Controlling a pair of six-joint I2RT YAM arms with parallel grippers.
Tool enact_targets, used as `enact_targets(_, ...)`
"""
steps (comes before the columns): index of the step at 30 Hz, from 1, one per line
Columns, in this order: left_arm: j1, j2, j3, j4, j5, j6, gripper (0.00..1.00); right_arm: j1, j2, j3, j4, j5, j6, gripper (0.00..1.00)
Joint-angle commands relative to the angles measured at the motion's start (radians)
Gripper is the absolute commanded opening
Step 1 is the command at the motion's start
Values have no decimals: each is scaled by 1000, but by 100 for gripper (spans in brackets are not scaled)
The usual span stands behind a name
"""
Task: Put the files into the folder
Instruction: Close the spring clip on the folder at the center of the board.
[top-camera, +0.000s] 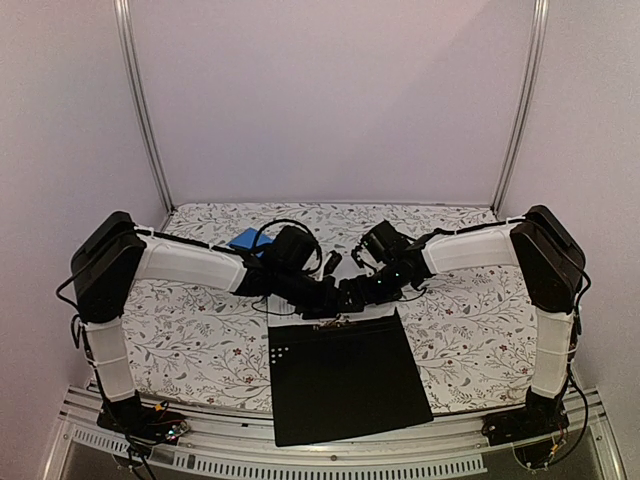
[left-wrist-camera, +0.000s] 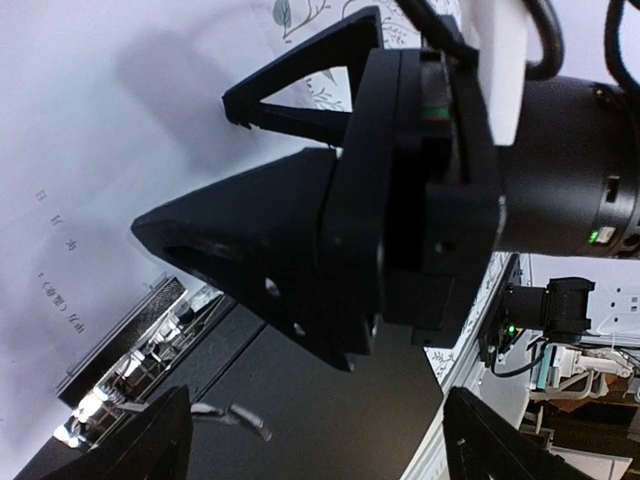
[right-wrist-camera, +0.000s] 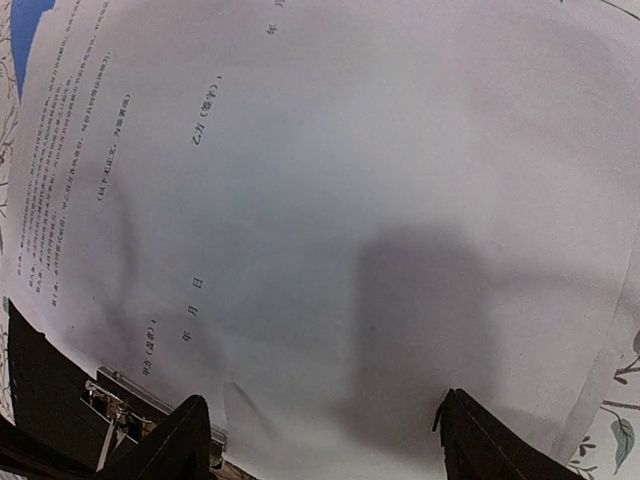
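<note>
The folder (top-camera: 345, 385) lies open at the table's near edge, black inside up, with its metal clip (left-wrist-camera: 130, 362) at the far edge. No teal cover shows. A white printed sheet (right-wrist-camera: 300, 180) lies just beyond the clip, and also shows in the left wrist view (left-wrist-camera: 90, 170). In the top view the arms partly hide it. My left gripper (left-wrist-camera: 320, 445) is open above the black inside, near the clip. My right gripper (right-wrist-camera: 325, 440) is open and empty, low over the sheet. In the left wrist view its fingers (left-wrist-camera: 250, 235) stand apart. Both grippers meet at the folder's far edge (top-camera: 338, 293).
A small plain blue folder (top-camera: 245, 240) lies behind the left arm and shows at a corner of the right wrist view (right-wrist-camera: 25, 30). A floral cloth (top-camera: 190, 340) covers the table. Metal frame posts (top-camera: 140, 100) stand at the back corners.
</note>
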Motion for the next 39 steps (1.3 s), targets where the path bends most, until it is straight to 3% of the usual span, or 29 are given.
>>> enact_targets(1,-17,4,10,-21,20,41,87,-4,5,-25,-16,-15,3,79)
enact_targets(7,-17,-73,-4,-86,-50,111,90,-4,1,-18,-18,-16,1,79)
enact_targets(18,12,-148,-120,-61,-108,137,90,-4,3,-20,-21,-15,1,79)
enact_targets(39,137,-17,-156,113,-63,26,89,-4,7,-12,-26,-27,3,79)
